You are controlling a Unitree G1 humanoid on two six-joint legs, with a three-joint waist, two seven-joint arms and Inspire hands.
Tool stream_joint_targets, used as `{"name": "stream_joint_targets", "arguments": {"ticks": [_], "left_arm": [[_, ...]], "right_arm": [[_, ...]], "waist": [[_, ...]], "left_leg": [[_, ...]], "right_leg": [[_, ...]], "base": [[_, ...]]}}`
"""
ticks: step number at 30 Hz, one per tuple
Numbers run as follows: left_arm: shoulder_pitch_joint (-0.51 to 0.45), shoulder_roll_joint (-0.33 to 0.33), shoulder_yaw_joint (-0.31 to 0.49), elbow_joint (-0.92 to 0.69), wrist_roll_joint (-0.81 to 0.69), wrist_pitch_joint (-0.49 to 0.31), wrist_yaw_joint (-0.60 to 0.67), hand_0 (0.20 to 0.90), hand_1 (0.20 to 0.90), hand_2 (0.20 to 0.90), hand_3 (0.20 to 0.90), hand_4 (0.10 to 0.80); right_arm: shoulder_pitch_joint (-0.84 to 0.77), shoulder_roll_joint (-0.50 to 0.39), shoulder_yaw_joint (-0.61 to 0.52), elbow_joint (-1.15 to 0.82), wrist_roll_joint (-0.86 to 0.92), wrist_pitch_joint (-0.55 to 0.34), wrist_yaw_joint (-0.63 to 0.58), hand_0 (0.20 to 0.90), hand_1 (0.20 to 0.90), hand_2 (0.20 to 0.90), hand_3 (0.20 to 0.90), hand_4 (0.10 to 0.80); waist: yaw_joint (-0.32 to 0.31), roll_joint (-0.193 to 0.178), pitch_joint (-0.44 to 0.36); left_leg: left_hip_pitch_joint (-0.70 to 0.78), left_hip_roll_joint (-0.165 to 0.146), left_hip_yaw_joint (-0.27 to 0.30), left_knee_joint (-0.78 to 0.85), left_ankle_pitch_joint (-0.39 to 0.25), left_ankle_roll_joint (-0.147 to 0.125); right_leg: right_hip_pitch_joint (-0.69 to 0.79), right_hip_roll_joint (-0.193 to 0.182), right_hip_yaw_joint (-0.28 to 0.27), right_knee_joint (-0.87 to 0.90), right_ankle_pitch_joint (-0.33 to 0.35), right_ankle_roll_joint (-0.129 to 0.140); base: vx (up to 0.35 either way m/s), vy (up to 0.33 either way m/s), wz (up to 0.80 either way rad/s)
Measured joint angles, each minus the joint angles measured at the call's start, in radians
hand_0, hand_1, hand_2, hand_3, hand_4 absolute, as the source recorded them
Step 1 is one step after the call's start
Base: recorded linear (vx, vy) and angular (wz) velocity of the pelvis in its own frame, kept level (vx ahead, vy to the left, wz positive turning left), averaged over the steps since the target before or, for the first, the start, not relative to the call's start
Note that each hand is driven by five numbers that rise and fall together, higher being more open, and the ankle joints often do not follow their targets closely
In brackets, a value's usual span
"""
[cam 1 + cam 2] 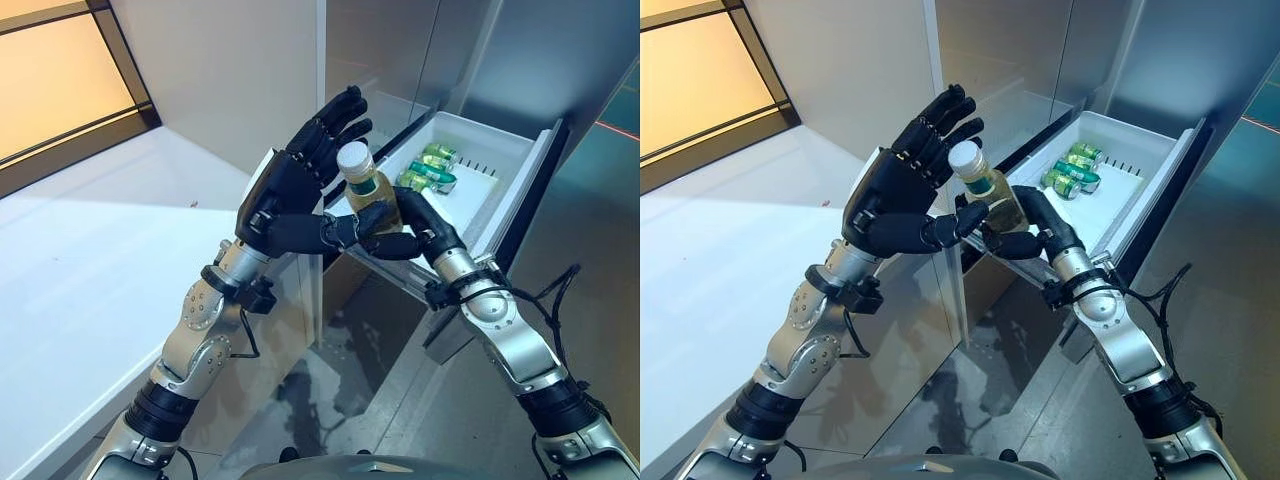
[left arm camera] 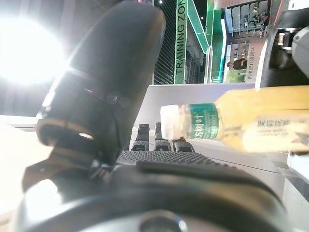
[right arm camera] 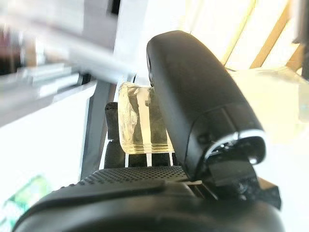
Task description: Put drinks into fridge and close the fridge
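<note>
A clear bottle (image 1: 368, 190) of yellow drink, with a white cap and a green label, is held upright above the near corner of the open white fridge drawer (image 1: 520, 190). My right hand (image 1: 425, 228) is curled round its lower part; its wrist view shows the bottle's base (image 3: 140, 121) behind the thumb (image 3: 193, 96). My left hand (image 1: 285, 195) is beside the bottle on its left, fingers straight and pointing up, with its thumb reaching toward the bottle's base. In the left wrist view the bottle (image 2: 241, 123) lies in front of the fingers. Green cans (image 1: 432, 168) lie in the drawer.
A white counter (image 1: 100, 230) stretches along the left, with a dark-framed window (image 1: 60, 80) behind it. The fridge's grey steel front (image 1: 520, 60) rises behind the drawer. The floor below (image 1: 340, 380) is grey and stained.
</note>
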Motion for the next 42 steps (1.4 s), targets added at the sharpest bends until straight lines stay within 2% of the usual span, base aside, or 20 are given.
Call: {"name": "stream_joint_targets", "arguments": {"ticks": [9, 13, 16, 18, 19, 22, 24, 26, 30, 34, 40, 42], "left_arm": [[-0.001, 0.005, 0.01, 0.09, 0.01, 0.17, -0.092, 0.9, 0.9, 0.9, 0.9, 0.8], [-0.001, 0.012, -0.013, 0.186, 0.01, 0.21, -0.11, 0.9, 0.9, 0.9, 0.9, 0.8], [0.002, 0.016, -0.042, 0.25, 0.01, 0.227, -0.115, 0.9, 0.9, 0.9, 0.9, 0.8], [0.011, 0.049, -0.072, 0.292, 0.008, 0.229, -0.155, 0.9, 0.9, 0.9, 0.9, 0.8], [0.023, 0.085, -0.127, 0.295, 0.01, 0.232, -0.193, 0.9, 0.9, 0.9, 0.9, 0.8], [0.095, 0.099, -0.24, 0.355, 0.019, 0.225, -0.202, 0.9, 0.9, 0.9, 0.9, 0.8], [0.139, 0.095, -0.259, 0.405, 0.019, 0.225, -0.171, 0.9, 0.9, 0.9, 0.9, 0.8], [0.175, 0.095, -0.253, 0.482, 0.019, 0.204, -0.136, 0.9, 0.9, 0.9, 0.9, 0.8], [0.193, 0.1, -0.224, 0.511, 0.019, 0.155, -0.128, 0.9, 0.9, 0.9, 0.9, 0.8], [0.191, 0.097, -0.223, 0.507, 0.02, 0.108, -0.13, 0.9, 0.9, 0.9, 0.9, 0.8], [0.191, 0.099, -0.23, 0.51, 0.041, 0.121, -0.132, 0.9, 0.9, 0.9, 0.9, 0.8], [0.191, 0.1, -0.237, 0.521, 0.077, 0.123, -0.131, 0.9, 0.9, 0.9, 0.9, 0.8]], "right_arm": [[-0.001, -0.061, 0.018, 0.175, -0.094, -0.03, -0.011, 0.3, 0.3, 0.3, 0.2, 0.1], [-0.085, -0.142, 0.12, 0.327, -0.103, -0.053, -0.013, 0.3, 0.3, 0.3, 0.2, 0.1], [-0.151, -0.17, 0.161, 0.467, -0.104, -0.099, -0.014, 0.3, 0.3, 0.3, 0.2, 0.1], [-0.224, -0.176, 0.165, 0.589, -0.065, -0.107, -0.023, 0.3, 0.3, 0.3, 0.2, 0.1], [-0.296, -0.176, 0.16, 0.691, -0.034, -0.102, -0.065, 0.3, 0.3, 0.3, 0.2, 0.1], [-0.418, -0.198, 0.119, 0.858, -0.015, -0.08, -0.146, 0.3, 0.3, 0.3, 0.2, 0.1], [-0.45, -0.228, 0.096, 0.891, -0.018, -0.071, -0.173, 0.3, 0.3, 0.3, 0.2, 0.1], [-0.47, -0.283, 0.071, 0.918, -0.04, -0.07, -0.191, 0.3, 0.3, 0.3, 0.2, 0.1], [-0.493, -0.335, 0.071, 0.952, -0.101, -0.064, -0.191, 0.3, 0.3, 0.3, 0.2, 0.1], [-0.496, -0.336, 0.076, 0.96, -0.12, -0.064, -0.178, 0.3, 0.3, 0.3, 0.2, 0.1], [-0.5, -0.336, 0.078, 0.976, -0.143, -0.045, -0.102, 0.3, 0.3, 0.3, 0.2, 0.1], [-0.519, -0.336, 0.088, 1.012, -0.139, -0.027, -0.052, 0.3, 0.3, 0.3, 0.2, 0.1]], "waist": [[0.041, 0.014, 0.008], [0.054, 0.014, 0.01], [0.074, 0.015, 0.015], [0.082, 0.018, 0.024], [0.095, 0.025, 0.029], [0.11, 0.029, 0.034], [0.127, 0.025, 0.039], [0.133, 0.023, 0.04], [0.142, 0.022, 0.041], [0.145, 0.022, 0.042], [0.143, 0.011, 0.05], [0.142, 0.008, 0.052]], "left_leg": [[-0.011, -0.003, -0.034, -0.004, 0.003, 0.0], [-0.023, -0.007, -0.066, -0.003, 0.013, 0.0], [-0.028, -0.011, -0.091, -0.004, 0.019, 0.0], [-0.028, -0.016, -0.107, -0.005, 0.023, 0.002], [-0.03, -0.02, -0.11, -0.005, 0.024, 0.003], [-0.039, -0.026, -0.131, -0.005, 0.028, 0.005], [-0.041, -0.026, -0.136, -0.005, 0.032, 0.007], [-0.05, -0.027, -0.157, -0.003, 0.036, 0.005], [-0.057, -0.03, -0.182, 0.0, 0.045, 0.005], [-0.057, -0.034, -0.185, -0.004, 0.05, 0.007], [-0.06, -0.035, -0.184, -0.005, 0.048, 0.002], [-0.06, -0.035, -0.183, -0.005, 0.052, 0.008]], "right_leg": [[0.008, -0.004, -0.042, 0.0, 0.0, 0.0], [0.008, -0.007, -0.074, 0.0, 0.0, 0.0], [0.017, -0.009, -0.099, 0.0, -0.001, 0.001], [0.025, -0.012, -0.112, 0.0, -0.004, 0.004], [0.026, -0.015, -0.114, 0.0, -0.005, 0.005], [0.025, -0.021, -0.136, 0.0, -0.007, 0.009], [0.026, -0.02, -0.142, 0.0, -0.007, 0.009], [0.025, -0.02, -0.162, 0.0, -0.007, 0.009], [0.025, -0.021, -0.184, 0.0, -0.007, 0.009], [0.026, -0.024, -0.185, -0.001, -0.008, 0.01], [0.028, -0.025, -0.184, -0.001, -0.008, 0.011], [0.028, -0.025, -0.183, 0.0, -0.008, 0.011]], "base": [[0.027, 0.024, 0.12], [0.035, 0.022, 0.23], [0.069, 0.018, 0.25], [0.071, 0.015, 0.26], [0.061, 0.012, 0.13], [0.054, 0.0, 0.21], [0.033, -0.023, 0.13], [0.024, -0.028, 0.24], [0.012, -0.015, 0.2], [0.014, 0.0, 0.05], [0.028, -0.01, 0.0], [0.053, -0.031, 0.0]]}}
